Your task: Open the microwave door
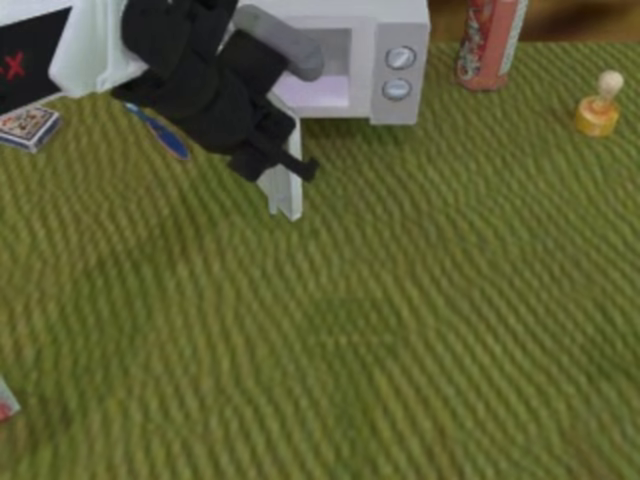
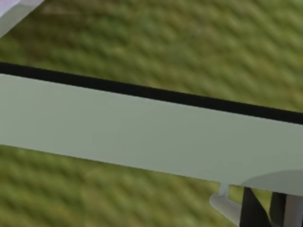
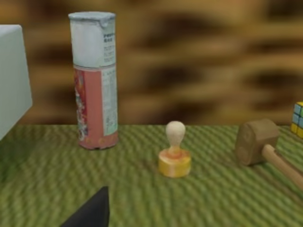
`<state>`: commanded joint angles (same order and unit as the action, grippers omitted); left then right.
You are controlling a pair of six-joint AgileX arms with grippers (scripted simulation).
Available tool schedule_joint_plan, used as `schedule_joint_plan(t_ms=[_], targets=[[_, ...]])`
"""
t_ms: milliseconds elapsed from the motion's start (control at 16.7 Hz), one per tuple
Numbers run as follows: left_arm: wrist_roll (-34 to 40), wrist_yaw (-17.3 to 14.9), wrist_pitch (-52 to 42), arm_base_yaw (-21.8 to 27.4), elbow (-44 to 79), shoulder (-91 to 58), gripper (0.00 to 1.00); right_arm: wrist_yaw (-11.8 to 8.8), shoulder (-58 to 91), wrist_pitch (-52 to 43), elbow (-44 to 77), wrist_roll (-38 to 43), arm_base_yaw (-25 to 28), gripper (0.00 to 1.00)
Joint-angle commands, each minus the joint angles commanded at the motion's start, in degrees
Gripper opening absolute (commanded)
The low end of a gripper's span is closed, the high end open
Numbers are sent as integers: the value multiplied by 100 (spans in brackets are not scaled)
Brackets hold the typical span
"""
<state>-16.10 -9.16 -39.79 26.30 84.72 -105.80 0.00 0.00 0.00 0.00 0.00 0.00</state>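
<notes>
Up at the far edge of the green surface (image 1: pixel 400 330), toward its left half, the microwave (image 1: pixel 400 40) stands with its cavity exposed. The microwave door (image 1: pixel 288 175) is swung out toward the near side, seen edge-on. At that door sits the left gripper (image 1: pixel 285 160), black fingers (image 1: pixel 308 169) against the door's edge; how wide they stand cannot be told. A red-and-white tube can (image 1: pixel 490 40) and yellow stamp (image 1: pixel 598 105) occupy the far right corner. Only a dark tip of the right gripper (image 3: pixel 92 213) shows.
</notes>
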Motion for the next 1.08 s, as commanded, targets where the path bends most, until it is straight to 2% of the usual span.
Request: schedule_joint_plan(t_ms=[660, 1080], targets=[[-1, -40, -4, 16, -25, -15, 0, 0, 0, 0, 0, 0, 0, 100], [-921, -483, -158, -347, -229, 203, 0, 0, 0, 0, 0, 0, 0, 100]])
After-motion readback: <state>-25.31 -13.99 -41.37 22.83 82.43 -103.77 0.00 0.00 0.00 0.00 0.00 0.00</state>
